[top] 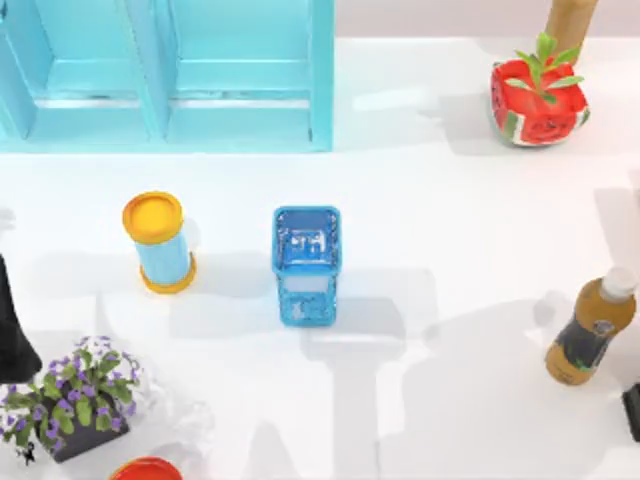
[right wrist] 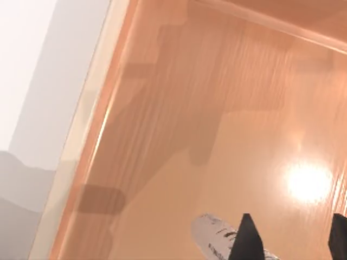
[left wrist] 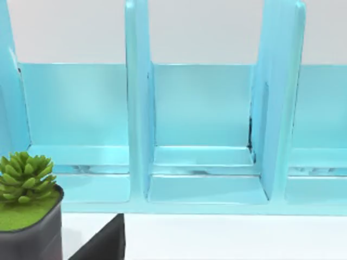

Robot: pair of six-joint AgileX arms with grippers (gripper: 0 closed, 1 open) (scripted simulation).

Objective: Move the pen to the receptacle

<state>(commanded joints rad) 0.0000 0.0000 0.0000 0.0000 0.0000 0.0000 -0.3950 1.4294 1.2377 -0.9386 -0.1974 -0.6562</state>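
Note:
The receptacle is a blue open-topped square box standing mid-table. No pen lies on the table in the top view. In the right wrist view, a slim silver-grey rounded end with dark print pokes out beside one fingertip. I cannot tell if it is the pen. My right gripper is open, with wooden floor and a bit of that silver-grey thing showing between its fingers. It hangs past the table's right edge, where the arm shows as a dark block. My left arm is parked at the left edge.
A blue shelf unit fills the back left. A yellow-lidded blue can stands left of the receptacle and a bottle at the right. A watermelon planter, a flower pot and a succulent pot also stand about.

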